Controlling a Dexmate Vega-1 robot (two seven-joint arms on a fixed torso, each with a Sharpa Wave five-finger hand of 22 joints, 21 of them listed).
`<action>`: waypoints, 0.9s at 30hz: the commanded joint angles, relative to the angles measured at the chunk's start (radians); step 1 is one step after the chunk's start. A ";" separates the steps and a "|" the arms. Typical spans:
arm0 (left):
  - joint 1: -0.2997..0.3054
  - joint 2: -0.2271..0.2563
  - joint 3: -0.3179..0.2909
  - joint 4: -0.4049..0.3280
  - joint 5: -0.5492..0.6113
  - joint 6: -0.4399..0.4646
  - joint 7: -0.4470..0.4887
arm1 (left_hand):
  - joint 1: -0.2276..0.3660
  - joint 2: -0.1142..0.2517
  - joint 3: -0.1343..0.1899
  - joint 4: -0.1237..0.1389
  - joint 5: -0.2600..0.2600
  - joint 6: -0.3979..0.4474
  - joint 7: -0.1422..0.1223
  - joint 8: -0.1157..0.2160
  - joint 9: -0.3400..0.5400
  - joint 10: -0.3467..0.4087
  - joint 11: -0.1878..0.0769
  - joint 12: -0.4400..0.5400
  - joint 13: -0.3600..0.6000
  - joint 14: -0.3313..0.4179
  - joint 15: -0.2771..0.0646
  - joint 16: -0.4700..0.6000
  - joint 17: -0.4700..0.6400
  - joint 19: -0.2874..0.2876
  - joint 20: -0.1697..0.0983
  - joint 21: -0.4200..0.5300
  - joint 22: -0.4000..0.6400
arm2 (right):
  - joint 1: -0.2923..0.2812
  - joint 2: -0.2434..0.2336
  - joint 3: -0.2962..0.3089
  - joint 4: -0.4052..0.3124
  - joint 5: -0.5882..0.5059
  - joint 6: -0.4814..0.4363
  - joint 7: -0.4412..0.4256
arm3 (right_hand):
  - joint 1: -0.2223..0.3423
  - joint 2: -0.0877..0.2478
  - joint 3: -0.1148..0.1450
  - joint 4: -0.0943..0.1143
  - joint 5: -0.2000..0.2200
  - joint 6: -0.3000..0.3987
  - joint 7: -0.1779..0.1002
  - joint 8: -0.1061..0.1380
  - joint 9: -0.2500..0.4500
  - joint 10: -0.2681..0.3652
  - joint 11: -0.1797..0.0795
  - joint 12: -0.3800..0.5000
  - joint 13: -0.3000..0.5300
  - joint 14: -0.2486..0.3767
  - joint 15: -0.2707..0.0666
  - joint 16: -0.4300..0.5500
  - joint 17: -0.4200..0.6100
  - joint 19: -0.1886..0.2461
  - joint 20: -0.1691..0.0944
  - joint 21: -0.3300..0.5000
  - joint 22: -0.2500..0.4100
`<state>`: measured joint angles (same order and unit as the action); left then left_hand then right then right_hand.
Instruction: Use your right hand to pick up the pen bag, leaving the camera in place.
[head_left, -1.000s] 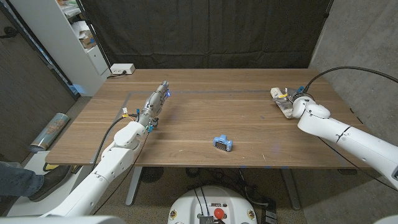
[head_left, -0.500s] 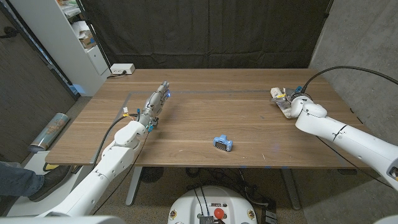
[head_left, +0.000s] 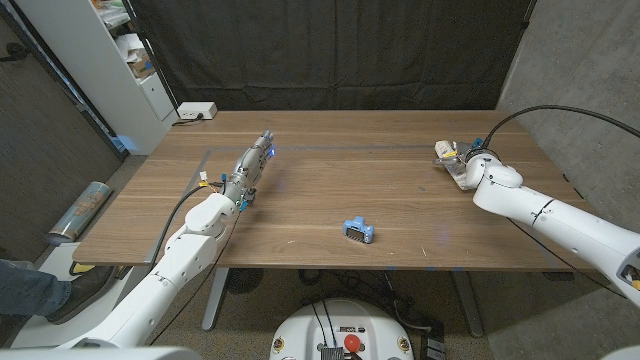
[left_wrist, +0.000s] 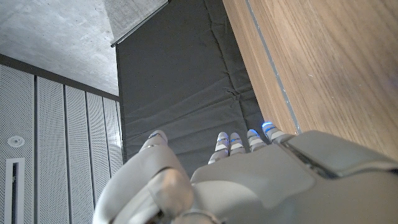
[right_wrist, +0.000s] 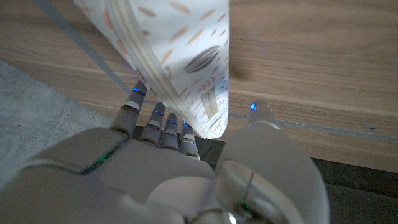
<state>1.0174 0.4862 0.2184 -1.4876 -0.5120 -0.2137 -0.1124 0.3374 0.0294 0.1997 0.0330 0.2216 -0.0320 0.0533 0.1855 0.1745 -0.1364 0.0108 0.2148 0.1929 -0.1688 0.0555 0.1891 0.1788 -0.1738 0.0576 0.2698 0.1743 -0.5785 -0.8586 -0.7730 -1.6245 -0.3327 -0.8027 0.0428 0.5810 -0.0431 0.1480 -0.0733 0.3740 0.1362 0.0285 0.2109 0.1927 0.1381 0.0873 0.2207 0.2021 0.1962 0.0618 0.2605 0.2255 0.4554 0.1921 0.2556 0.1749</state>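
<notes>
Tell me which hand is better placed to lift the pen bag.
Right. The right hand is already at the pen bag, fingers along one side and thumb on the other. The left hand is far across the table.

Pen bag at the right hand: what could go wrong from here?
1. In the right wrist view the right hand has its fingers on one side of the pen bag and thumb on the other, so the soft bag may slip or sag out.
2. In the head view the bag lies on the right part of the table and could be nudged away.
</notes>
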 joint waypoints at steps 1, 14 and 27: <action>0.009 -0.003 0.000 -0.007 0.001 0.004 0.008 | 0.000 0.007 -0.001 -0.004 0.000 0.004 0.004 0.005 0.006 0.004 -0.004 -0.003 0.003 -0.014 -0.001 0.000 0.004 -0.042 0.005 -0.004 0.005 | 0.018 0.006 -0.015 0.020 -0.012 0.013 0.023 | 0.017 -0.001 0.002 -0.009 0.015 0.023 0.000 0.005 0.003 0.029 0.001 0.007 0.005 0.036 -0.006 0.016 0.008 0.086 -0.008 0.024 0.005; 0.019 0.002 -0.006 -0.010 -0.002 0.001 0.008 | 0.000 0.008 -0.002 -0.004 -0.001 0.004 0.001 0.005 0.006 0.004 -0.005 -0.003 0.003 -0.015 0.000 0.000 0.005 -0.042 0.008 -0.008 0.005 | 0.024 0.019 -0.024 0.016 -0.037 -0.009 0.019 | 0.033 0.009 0.006 -0.017 0.022 0.060 -0.005 0.011 0.003 0.097 -0.012 0.022 0.006 0.107 -0.028 0.044 0.019 0.179 -0.031 0.043 0.005; 0.010 -0.004 -0.002 0.005 -0.004 -0.006 -0.007 | -0.001 0.009 -0.003 -0.005 -0.001 0.005 0.001 0.004 0.006 0.005 -0.005 -0.003 0.003 -0.015 0.000 0.000 0.005 -0.041 0.011 -0.013 0.005 | 0.004 0.009 -0.007 -0.020 -0.051 -0.021 -0.010 | 0.061 0.041 0.023 -0.026 0.020 0.167 -0.014 0.036 0.003 0.212 -0.032 0.046 0.007 0.218 -0.055 0.085 0.031 0.262 -0.058 0.054 0.006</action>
<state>1.0327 0.4865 0.2150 -1.4940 -0.5145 -0.2109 -0.1097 0.3345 0.0324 0.1956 0.0289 0.2216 -0.0320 0.0534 0.1855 0.1745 -0.1309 0.0053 0.2148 0.1929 -0.1688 0.0556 0.1891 0.1788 -0.1685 0.0627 0.2583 0.1744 -0.5599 -0.8429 -0.7923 -1.6185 -0.3699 -0.8095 0.0551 0.6312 -0.0037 0.1619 -0.0954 0.3893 0.2846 0.0125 0.2408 0.1927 0.3344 0.0553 0.2593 0.2072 0.3960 0.0053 0.3369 0.2535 0.7036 0.1357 0.3039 0.1795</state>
